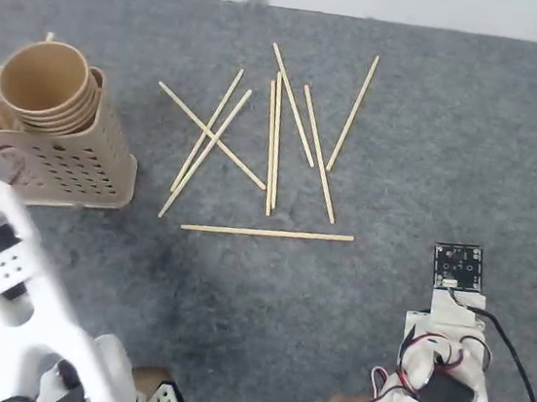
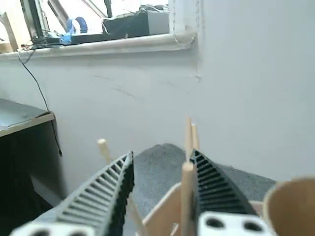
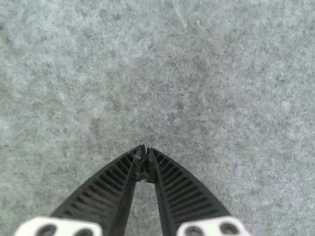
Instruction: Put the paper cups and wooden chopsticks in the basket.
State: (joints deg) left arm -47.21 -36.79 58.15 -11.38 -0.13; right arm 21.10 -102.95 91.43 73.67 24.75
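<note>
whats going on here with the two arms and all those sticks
Two robot arms are clearing a table into a basket at the left. The stacked paper cups are already in it, along with a few upright chopsticks. The left gripper is open just above the basket, beside those sticks. Several loose chopsticks lie scattered on the grey mat. The right gripper is shut and empty over bare mat.

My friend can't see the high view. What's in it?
Wooden chopsticks lie scattered on a grey mat. At the left, stacked paper cups sit in a beige basket. The left arm and right arm sit along the bottom edge.
</note>
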